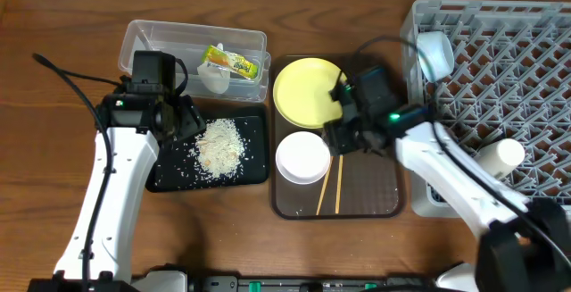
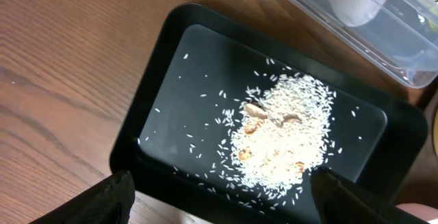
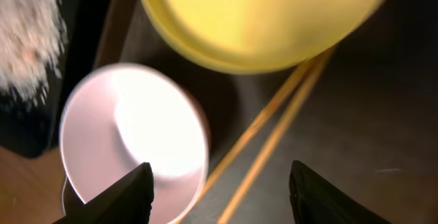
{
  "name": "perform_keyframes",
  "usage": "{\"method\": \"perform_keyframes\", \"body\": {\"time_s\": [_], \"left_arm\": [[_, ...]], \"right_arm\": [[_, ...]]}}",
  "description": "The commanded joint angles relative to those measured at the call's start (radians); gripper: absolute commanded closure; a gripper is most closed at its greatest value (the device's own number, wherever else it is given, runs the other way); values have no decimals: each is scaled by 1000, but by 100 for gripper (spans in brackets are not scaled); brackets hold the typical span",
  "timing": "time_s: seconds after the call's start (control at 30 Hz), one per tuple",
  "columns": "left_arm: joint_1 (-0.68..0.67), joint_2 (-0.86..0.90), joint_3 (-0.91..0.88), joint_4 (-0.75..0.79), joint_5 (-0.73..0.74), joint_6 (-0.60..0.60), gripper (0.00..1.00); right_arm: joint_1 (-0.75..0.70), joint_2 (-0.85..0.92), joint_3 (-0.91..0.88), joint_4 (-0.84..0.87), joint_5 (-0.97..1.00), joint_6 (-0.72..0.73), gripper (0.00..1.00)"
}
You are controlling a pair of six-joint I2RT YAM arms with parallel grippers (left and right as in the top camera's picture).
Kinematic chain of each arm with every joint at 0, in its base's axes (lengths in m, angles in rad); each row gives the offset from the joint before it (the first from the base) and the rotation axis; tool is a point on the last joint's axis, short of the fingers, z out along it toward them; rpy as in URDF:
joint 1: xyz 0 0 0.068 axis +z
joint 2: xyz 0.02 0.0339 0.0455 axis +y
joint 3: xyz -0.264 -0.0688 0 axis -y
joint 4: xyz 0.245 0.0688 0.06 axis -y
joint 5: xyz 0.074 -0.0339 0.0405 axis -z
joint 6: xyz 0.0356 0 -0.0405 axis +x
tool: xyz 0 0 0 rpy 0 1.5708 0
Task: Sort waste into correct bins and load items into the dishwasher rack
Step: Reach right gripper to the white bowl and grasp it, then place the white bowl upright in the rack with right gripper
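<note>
Roughly near-to-far, chopsticks lie on brown tray; right tool apart, empty.

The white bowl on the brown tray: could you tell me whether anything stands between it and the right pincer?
Nothing visible does. The open right pincer hangs over the brown tray, with the white bowl empty and uncovered below. The chopsticks lie beside the bowl, not across it, and the yellow plate does not overlap it.

The wooden table carries a clear tub, black tray, brown tray and grey rack.
</note>
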Motion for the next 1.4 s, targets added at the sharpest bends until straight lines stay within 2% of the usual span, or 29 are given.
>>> {"method": "perform_keyframes", "body": {"time_s": [0.0, 0.1, 0.13, 0.2, 0.33, 0.57, 0.8, 1.0, 1.17, 1.37], "left_arm": [[4, 9, -5, -7, -30, -16, 16], [4, 10, -5, -10, -30, -16, 15], [4, 10, -5, -10, -30, -16, 16], [4, 10, -5, -10, -29, -16, 16], [4, 10, -5, -10, -30, -16, 16], [4, 10, -5, -10, -29, -16, 15], [4, 10, -5, -10, -30, -16, 15], [4, 10, -5, -6, -30, -16, 15], [4, 10, -5, -5, -30, -16, 15], [4, 10, -5, 2, -29, -16, 15]], "right_arm": [[39, 69, -12, 1, -36, 48, 43], [55, 140, -12, 19, -36, 87, 55], [58, 164, -12, 31, -36, 98, 72], [57, 177, -12, 48, -36, 100, 91], [27, 126, 22, 61, 0, 99, 99], [-121, -70, 146, 61, 302, -2, 99], [-298, -166, 183, 229, 640, -272, 99], [-462, -124, 182, 411, 845, -468, 99], [-570, -39, 182, 557, 885, -659, 99], [-635, 103, 182, 802, 1112, -735, 99]]}}
